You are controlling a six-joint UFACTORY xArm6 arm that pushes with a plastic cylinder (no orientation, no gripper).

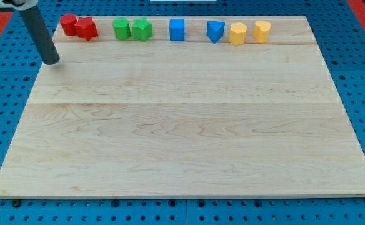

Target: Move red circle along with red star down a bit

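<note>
Our bare rod holds nothing, its tip (52, 62) resting below and left of the red circle (68, 24) and red star (86, 28) at the board's top-left, so we must get above them to push down

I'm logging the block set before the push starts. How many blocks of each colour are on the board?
Red: 2, the red circle and red star
Green: 2, the green circle and green star
Blue: 2, the blue cube and blue triangle
Yellow: 2, the yellow hexagon and yellow heart
Total: 8
</note>
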